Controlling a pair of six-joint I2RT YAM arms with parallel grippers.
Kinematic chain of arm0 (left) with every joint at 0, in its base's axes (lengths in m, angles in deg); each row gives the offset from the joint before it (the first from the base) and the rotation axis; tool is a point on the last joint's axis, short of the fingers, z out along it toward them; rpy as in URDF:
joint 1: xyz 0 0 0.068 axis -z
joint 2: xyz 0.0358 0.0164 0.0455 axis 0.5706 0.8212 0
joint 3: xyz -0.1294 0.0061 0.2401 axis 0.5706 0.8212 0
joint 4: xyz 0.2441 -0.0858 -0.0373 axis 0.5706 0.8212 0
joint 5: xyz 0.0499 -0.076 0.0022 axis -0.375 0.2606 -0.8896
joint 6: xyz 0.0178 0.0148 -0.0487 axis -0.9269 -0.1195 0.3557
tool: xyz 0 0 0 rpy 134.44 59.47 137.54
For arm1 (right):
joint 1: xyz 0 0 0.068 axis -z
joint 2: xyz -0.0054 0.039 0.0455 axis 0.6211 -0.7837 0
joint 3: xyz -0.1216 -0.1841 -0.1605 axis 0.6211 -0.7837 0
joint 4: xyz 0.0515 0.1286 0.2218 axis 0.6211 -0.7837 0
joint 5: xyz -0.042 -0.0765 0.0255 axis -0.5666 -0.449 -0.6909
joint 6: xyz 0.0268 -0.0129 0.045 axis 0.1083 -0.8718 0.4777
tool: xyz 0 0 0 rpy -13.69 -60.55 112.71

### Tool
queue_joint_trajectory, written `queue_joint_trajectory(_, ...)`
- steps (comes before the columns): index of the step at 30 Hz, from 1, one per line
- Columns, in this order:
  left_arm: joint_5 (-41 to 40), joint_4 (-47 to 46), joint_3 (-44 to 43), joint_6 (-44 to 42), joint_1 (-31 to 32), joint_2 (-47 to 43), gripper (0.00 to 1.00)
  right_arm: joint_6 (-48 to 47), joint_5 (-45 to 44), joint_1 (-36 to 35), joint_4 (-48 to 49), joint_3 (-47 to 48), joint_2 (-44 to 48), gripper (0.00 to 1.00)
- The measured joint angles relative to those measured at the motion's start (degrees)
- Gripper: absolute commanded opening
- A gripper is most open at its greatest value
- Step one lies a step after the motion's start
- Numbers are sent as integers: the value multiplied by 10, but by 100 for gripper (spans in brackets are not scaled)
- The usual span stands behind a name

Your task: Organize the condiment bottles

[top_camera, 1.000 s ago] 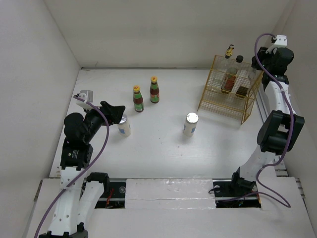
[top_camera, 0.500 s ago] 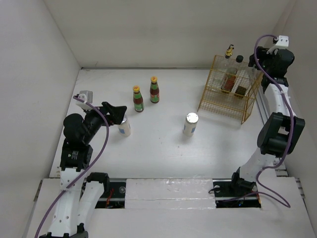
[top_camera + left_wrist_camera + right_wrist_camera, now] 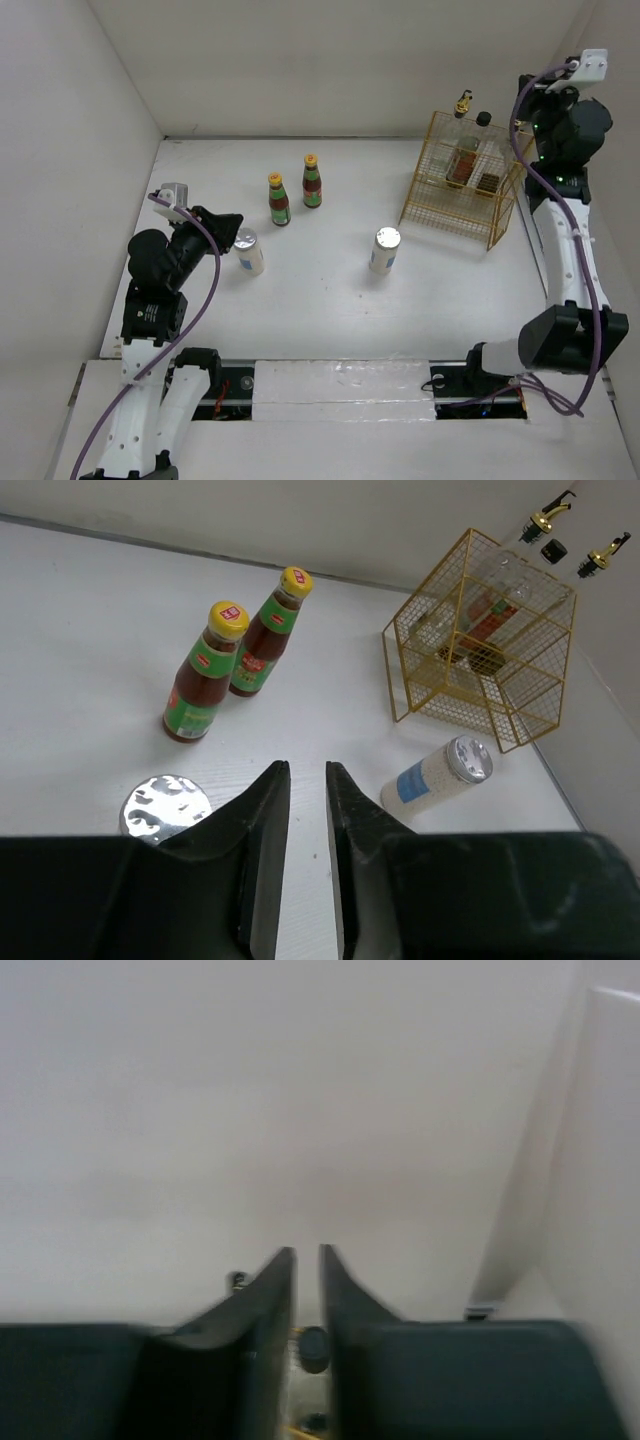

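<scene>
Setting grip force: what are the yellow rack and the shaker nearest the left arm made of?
Yellow rack: thin wire, likely metal, glossy gold coating; open grid. Shaker: shiny crinkled lid, metal or foil; white body, plastic or glass unclear.

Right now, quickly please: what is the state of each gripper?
Left gripper: closed, holding nothing.
Right gripper: closed, holding nothing.

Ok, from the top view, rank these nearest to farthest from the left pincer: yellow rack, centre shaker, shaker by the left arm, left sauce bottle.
1. Shaker by the left arm, just beside the left pincer.
2. Left sauce bottle, farther back.
3. Centre shaker, mid-table.
4. Yellow rack, far right.
</scene>
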Motion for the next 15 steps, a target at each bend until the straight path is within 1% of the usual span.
queue_joint_trajectory(1, 0, 0, 0, 0, 0, 0, 14, 5, 0, -16, 8, -14, 13, 4)
queue_joint_trajectory(2, 1, 0, 0, 0, 0, 0, 13, 4, -1, -35, 15, -25, 23, 0)
queue_joint_trajectory(5, 1, 0, 0, 0, 0, 0, 13, -4, 6, -103, 33, -65, 37, 1)
queue_joint_trajectory(6, 1, 0, 0, 0, 0, 0, 14, -11, 9, -133, 36, -80, 37, 7)
queue_joint_trajectory(7, 1, 0, 0, 0, 0, 0, 16, -18, 14, -164, 38, -95, 36, 17)
queue_joint_trajectory(8, 1, 0, 0, 0, 0, 0, 19, -23, 16, -190, 38, -108, 32, 30)
queue_joint_trajectory(9, 1, 0, 0, 0, 0, 0, 22, -28, 18, -219, 38, -121, 27, 56)
queue_joint_trajectory(10, 1, 0, 0, 0, 0, 0, 25, -35, 22, -245, 35, -130, 17, 63)
queue_joint_trajectory(11, 0, 0, 0, 0, 0, 0, 32, -44, 26, -268, 33, -135, 5, 67)
queue_joint_trajectory(14, 0, 0, 0, 0, 0, 0, 40, -67, 38, -322, 10, -137, -35, 73)
queue_joint_trajectory(15, -1, 0, 0, 0, 0, 0, 44, -75, 36, -335, 0, -138, -42, 77)
